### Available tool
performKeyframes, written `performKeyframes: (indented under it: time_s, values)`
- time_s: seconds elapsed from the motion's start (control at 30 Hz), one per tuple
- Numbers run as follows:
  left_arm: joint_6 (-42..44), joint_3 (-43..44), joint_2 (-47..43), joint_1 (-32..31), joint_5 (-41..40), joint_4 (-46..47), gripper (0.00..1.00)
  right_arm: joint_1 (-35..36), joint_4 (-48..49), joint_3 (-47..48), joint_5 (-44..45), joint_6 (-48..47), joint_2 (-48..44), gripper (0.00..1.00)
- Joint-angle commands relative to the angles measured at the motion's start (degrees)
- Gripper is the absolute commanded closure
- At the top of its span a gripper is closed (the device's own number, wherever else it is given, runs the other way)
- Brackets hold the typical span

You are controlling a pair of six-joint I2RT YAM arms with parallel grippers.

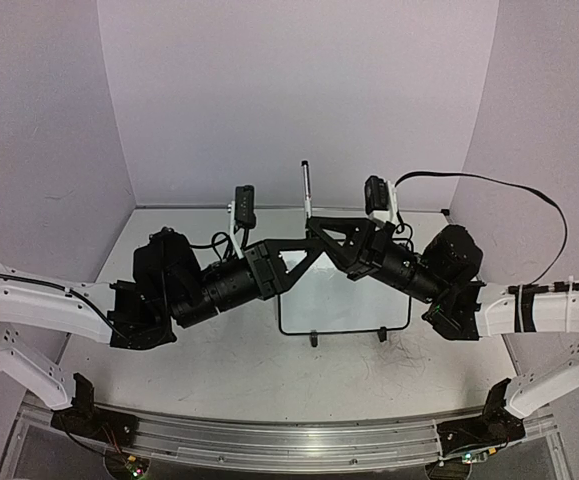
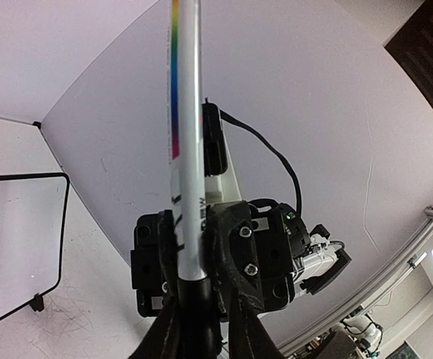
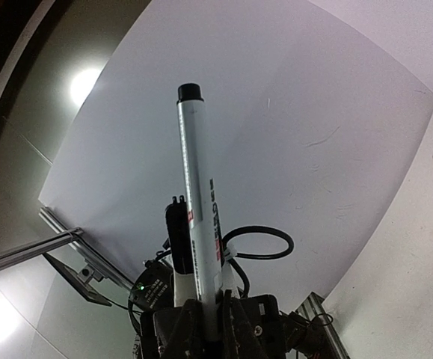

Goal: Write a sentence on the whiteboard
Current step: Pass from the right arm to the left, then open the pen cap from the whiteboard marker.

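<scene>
So nearest the arm bases, the scuffed white counter had the whiteboard standing upright on it, roughly centre and a bit to the right, with its two little black feet on the bottom edge. Both arms came in from the sides and met above the far left part of the board.

The left pincer was clamped narrow around the lower end of a marker. The right pincer was closed on the same marker just beside it, so the two were practically touching.

The marker stood about upright, with its silvery barrel sticking up past both pincers and a black end on top. The left wrist view showed a rainbow stripe down the barrel. Behind it all was the plain pale wall.
</scene>
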Motion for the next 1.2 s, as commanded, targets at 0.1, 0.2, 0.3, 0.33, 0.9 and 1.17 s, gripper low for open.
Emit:
performKeyframes:
  time_s: [0.1,0.2,0.3,0.33,0.9,1.17]
  values:
    - [1.1,-0.5,-2.1,0.1,-1.0,2.9,0.98,0.5,2.6,0.4,-0.5,-0.3,-2.1,1.0]
    - [3.2,-2.1,-3.3,0.2,-0.2,2.1,1.0,0.3,0.0,-0.5,-1.9,-2.4,-4.0,0.82]
    - [6.5,-2.9,-6.1,0.2,-0.1,-3.6,1.0,-0.6,-12.0,-0.4,-2.8,-9.0,-9.0,0.48]
    - [7.9,-2.9,-7.1,0.2,-0.1,-6.6,1.0,-0.9,-19.3,0.7,-2.2,-12.4,-10.9,0.35]
    - [49.2,17.8,-1.2,0.2,4.4,-60.9,1.0,-10.1,-80.2,30.2,-13.4,-46.7,-8.1,0.02]
    - [57.8,17.1,2.0,0.2,-2.2,-60.9,1.0,-11.3,-81.6,29.7,-24.4,-48.6,-3.7,0.15]
